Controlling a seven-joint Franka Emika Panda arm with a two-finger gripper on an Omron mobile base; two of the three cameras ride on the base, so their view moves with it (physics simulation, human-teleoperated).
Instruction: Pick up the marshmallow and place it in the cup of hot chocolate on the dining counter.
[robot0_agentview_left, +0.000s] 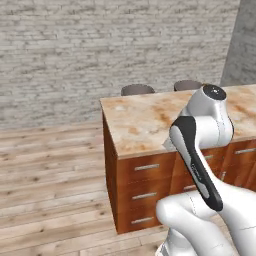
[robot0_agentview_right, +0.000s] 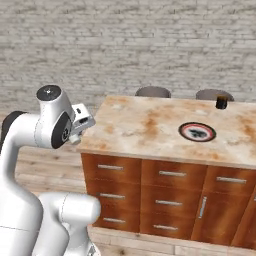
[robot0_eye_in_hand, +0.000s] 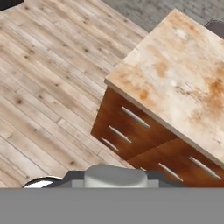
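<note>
Marbled dining counter (robot0_agentview_right: 150, 125), black cup (robot0_agentview_right: 221, 103) far behind round plate (robot0_agentview_right: 197, 132), fingers holding a marshmallow.

Dining counter (robot0_agentview_right: 150, 125): one. Cup of hot chocolate (robot0_agentview_right: 221, 102): one. Round plate (robot0_agentview_right: 197, 132): one. Stools behind the counter (robot0_agentview_right: 153, 92): two. Robot arm (robot0_agentview_right: 30, 165): one.

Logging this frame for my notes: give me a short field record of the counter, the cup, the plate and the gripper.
dining counter: marbled beige-orange top, reddish-brown drawers below
cup of hot chocolate: at far edge, right of centre
plate: red-and-black rim, nearer than cup
stools: two behind counter
gripper: holding marshmallow
marshmallow: held between gripper fingers
</note>
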